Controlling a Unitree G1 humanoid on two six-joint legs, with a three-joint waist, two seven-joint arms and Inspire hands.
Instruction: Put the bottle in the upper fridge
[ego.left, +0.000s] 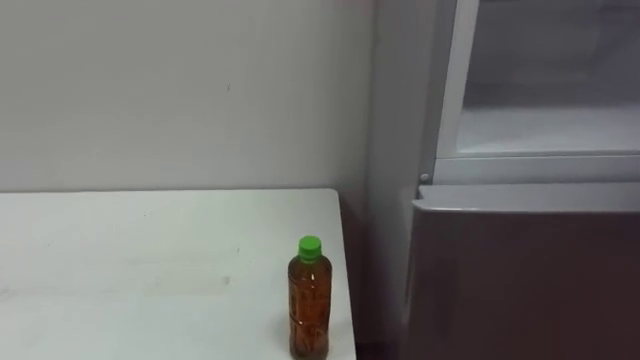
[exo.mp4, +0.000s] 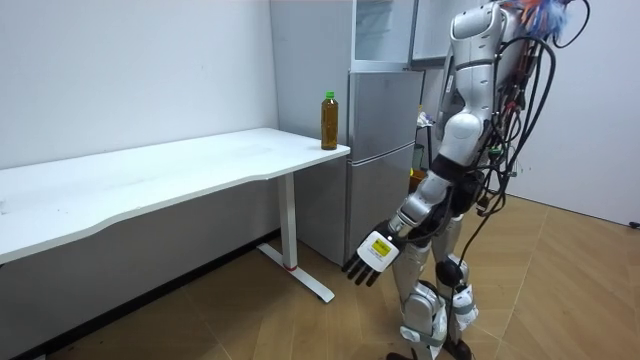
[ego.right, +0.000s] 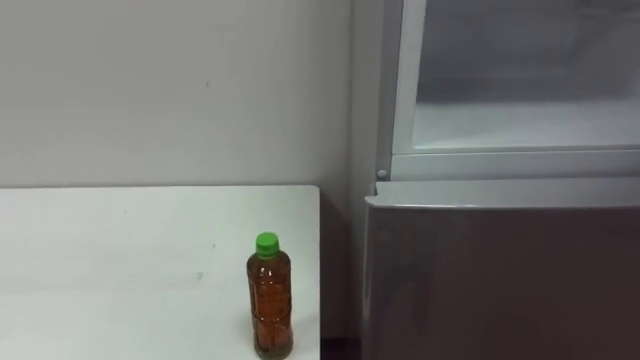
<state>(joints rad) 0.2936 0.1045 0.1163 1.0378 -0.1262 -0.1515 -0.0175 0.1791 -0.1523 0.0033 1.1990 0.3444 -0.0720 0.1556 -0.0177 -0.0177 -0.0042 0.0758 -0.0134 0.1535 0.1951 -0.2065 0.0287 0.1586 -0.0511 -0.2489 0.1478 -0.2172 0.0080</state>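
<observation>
Room view: left hand (exo.mp4: 372, 255) hangs loose, empty — green-capped bottle (ego.left: 309, 300) at the tabletop's (ego.left: 150, 260) right edge awaits grasping.

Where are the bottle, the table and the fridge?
bottle (ego.left: 310, 305), left eye view, on its brown body.
table (ego.left: 150, 270), left eye view, on its bare top.
fridge (ego.left: 530, 280), left eye view, on its lower door.

The bottle (ego.left: 310, 298) stands upright on the worktop (ego.left: 150, 270), near its right edge. The fridge (ego.left: 395, 180) stands just right of the worktop, both backed by the wall (ego.left: 180, 90). Its upper compartment (ego.left: 545, 110) sits open above the lower door (ego.left: 530, 290). The robot stands before the fridge.
</observation>
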